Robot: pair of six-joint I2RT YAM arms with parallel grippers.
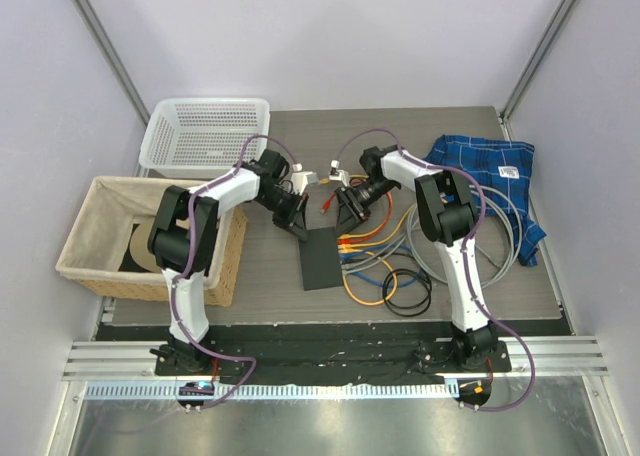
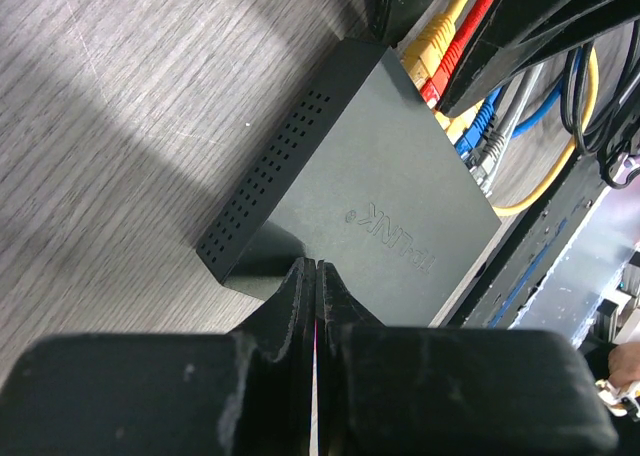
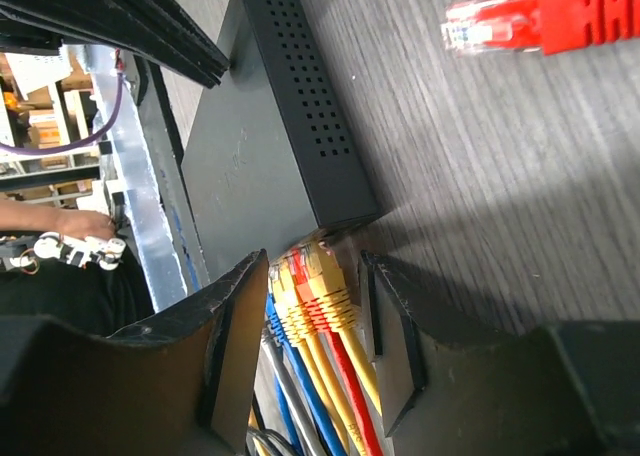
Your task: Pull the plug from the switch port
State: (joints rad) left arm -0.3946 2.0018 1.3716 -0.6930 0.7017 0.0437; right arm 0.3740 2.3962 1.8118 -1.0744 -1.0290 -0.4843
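The switch [image 3: 270, 146] is pressed by the closed left end effector [image 2: 315, 276]. Seated yellow plugs [image 3: 325, 266] are straddled, not yet gripped, by the open right end effector [image 3: 308, 306]. Nothing is pulled yet.

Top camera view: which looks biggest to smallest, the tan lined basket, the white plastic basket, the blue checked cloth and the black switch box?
1. Tan lined basket: largest.
2 and 3. White plastic basket and blue checked cloth: they look about alike here, so I won't rank them.
4. Black switch box: smallest.
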